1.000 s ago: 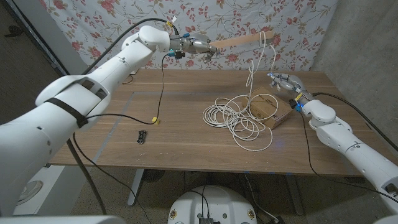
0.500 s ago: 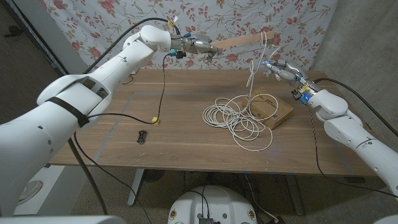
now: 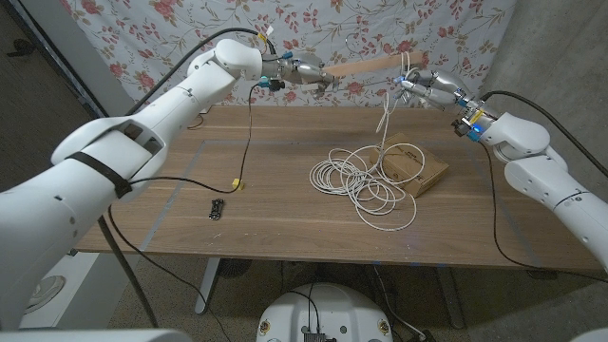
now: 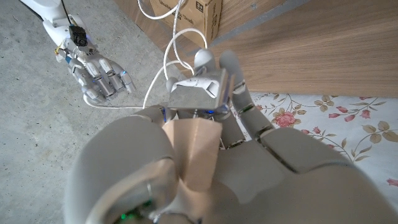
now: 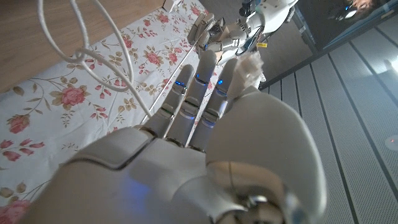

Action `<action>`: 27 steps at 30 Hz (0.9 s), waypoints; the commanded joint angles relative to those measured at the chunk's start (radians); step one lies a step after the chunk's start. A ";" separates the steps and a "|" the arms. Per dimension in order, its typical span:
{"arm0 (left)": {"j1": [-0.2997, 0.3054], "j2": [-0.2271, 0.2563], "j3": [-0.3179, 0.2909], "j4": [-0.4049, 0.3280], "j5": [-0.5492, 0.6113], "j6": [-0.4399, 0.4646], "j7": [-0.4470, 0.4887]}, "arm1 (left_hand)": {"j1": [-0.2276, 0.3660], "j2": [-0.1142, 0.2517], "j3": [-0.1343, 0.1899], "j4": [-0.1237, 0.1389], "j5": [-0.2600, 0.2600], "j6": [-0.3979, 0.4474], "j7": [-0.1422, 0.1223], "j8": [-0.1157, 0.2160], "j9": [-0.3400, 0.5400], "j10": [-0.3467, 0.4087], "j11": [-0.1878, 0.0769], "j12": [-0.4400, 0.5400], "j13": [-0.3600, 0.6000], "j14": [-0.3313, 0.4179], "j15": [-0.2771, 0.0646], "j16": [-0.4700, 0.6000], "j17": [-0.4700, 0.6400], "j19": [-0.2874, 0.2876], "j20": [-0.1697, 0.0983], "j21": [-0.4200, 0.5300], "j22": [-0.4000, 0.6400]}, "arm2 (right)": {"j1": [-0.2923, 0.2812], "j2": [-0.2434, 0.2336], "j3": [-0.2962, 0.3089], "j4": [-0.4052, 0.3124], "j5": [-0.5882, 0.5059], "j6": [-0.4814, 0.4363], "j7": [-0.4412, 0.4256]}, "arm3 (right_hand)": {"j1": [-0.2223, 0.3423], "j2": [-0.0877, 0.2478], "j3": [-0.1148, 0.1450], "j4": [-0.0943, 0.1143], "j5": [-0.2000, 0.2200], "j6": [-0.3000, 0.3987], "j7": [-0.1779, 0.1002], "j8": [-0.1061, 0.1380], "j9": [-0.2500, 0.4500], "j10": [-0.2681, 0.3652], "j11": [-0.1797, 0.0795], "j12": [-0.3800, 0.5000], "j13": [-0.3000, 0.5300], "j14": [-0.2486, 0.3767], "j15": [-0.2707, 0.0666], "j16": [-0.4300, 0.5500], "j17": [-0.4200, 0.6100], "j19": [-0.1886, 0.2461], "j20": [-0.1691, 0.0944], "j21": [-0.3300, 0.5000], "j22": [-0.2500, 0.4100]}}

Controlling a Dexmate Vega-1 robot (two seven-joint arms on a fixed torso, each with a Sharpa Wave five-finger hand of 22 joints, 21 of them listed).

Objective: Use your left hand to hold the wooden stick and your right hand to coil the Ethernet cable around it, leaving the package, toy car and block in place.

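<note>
My left hand [image 3: 302, 70] grips one end of the wooden stick [image 3: 366, 64] and holds it level, high above the table's far edge; its own wrist view shows the tan stick [image 4: 196, 155] in that hand [image 4: 208, 106]. The white Ethernet cable [image 3: 362, 177] lies mostly coiled on the table, and a few turns hang over the stick's far end. My right hand [image 3: 430, 86] is up beside that end, and a strand [image 4: 124, 106] runs into its fingers [image 4: 99, 68]. From the right wrist, the cable [image 5: 118, 59] crosses in front of that hand [image 5: 199, 143].
A cardboard package [image 3: 415, 166] sits on the table [image 3: 285, 233] at the right, partly under the coil. A small black toy car [image 3: 218, 207] lies at the left. A black wire hangs from my left arm. Flowered cloth [image 3: 142, 38] hangs behind.
My right hand has risen from just above the package to the stick's far end, bringing a cable strand up with it. The left hand and stick have stayed put.
</note>
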 commanded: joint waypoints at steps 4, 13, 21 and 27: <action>-0.011 -0.012 0.023 0.014 0.020 0.015 -0.015 | 0.001 0.016 0.008 0.003 -0.002 -0.002 0.001 0.005 0.000 0.008 0.001 0.004 0.002 0.007 -0.007 0.484 0.260 0.002 -0.004 0.005 0.001 | 0.327 -0.004 -0.127 -0.004 -0.127 -0.192 0.199 | 0.007 0.018 0.001 0.004 -0.002 0.097 0.086 0.008 0.010 0.003 -0.002 0.005 0.003 0.013 -0.093 0.014 0.009 -0.002 -0.102 0.010 0.001; -0.023 -0.021 0.044 0.036 0.033 0.037 -0.040 | 0.001 0.016 0.008 0.003 -0.002 -0.004 0.000 0.007 0.000 0.008 0.000 0.004 0.002 0.008 -0.007 0.484 0.260 0.002 -0.002 0.006 0.002 | 0.546 0.151 -0.212 0.212 -0.145 -0.219 0.313 | 0.015 0.022 0.003 -0.001 -0.006 0.094 0.098 0.006 0.011 0.005 -0.001 0.008 0.006 0.019 -0.094 0.023 0.013 -0.001 -0.093 0.017 0.002; -0.046 -0.050 0.068 0.103 0.044 0.037 -0.071 | 0.001 0.016 0.008 0.003 -0.002 -0.004 0.001 0.009 -0.001 0.008 0.001 0.004 0.002 0.008 -0.009 0.484 0.260 0.002 -0.001 0.006 0.000 | 0.633 0.250 -0.206 0.395 -0.079 -0.221 0.374 | 0.020 0.028 0.005 -0.004 -0.014 0.095 0.099 0.009 0.017 0.001 -0.006 0.012 0.016 0.028 -0.093 0.042 0.018 -0.001 -0.088 0.027 0.003; -0.073 -0.079 0.080 0.173 0.054 0.011 -0.086 | 0.001 0.017 0.008 0.003 -0.003 -0.005 0.001 0.009 -0.005 0.009 0.002 0.004 0.002 0.009 -0.007 0.484 0.260 0.002 -0.001 0.007 0.001 | 0.617 0.224 -0.206 0.331 -0.116 -0.335 0.231 | 0.035 0.037 0.014 -0.016 -0.027 0.099 0.120 0.005 0.008 0.016 0.001 0.003 -0.008 0.043 -0.093 0.072 0.024 0.017 -0.053 0.048 0.005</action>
